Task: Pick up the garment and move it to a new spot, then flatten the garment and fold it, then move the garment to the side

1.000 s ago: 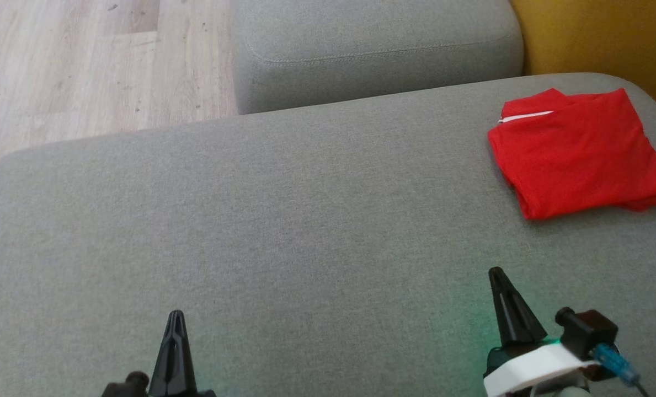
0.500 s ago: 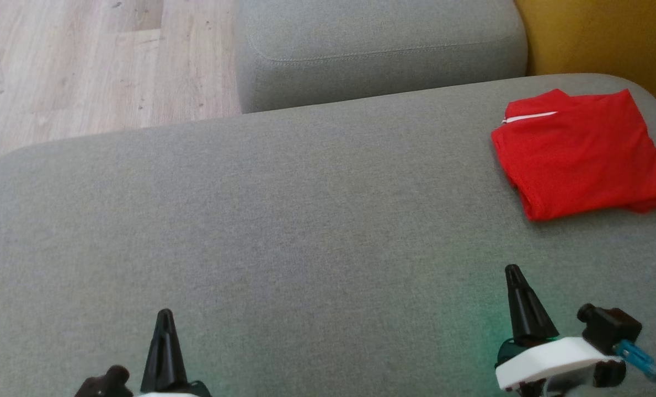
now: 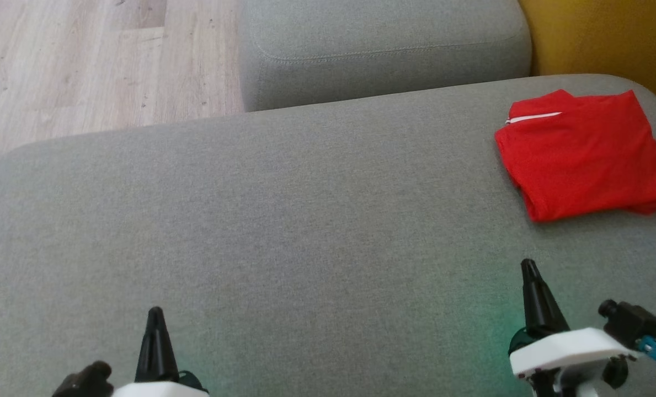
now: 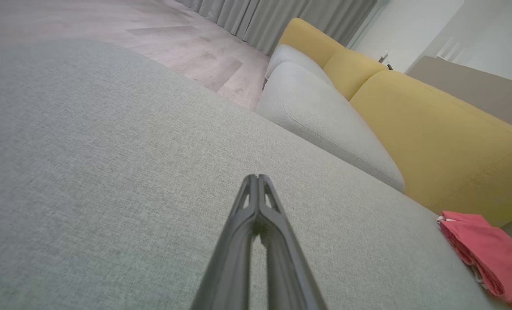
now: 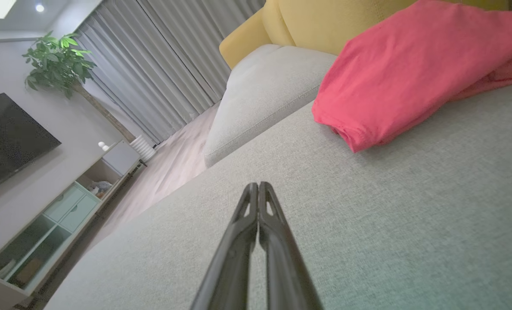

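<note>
we find the folded garment (image 3: 587, 154) on the grey seat (image 3: 305, 220), far right corner, beside the yellow backrest (image 3: 598, 38); collar (image 3: 532, 117) faces away, long axis seemingly crosswise. left gripper (image 3: 155, 313) and right gripper (image 3: 528, 264): clenched, empty.

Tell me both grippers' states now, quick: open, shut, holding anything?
Left gripper: closed, holding nothing.
Right gripper: closed, holding nothing; red garment lies apart, ahead of it.

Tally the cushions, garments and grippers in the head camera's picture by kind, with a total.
Grey cushions: 2, near cushion and far cushion
Yellow cushion: 1
Red garment: 1, folded
Grippers: 2, left gripper and right gripper, both shut
Total: 6
</note>
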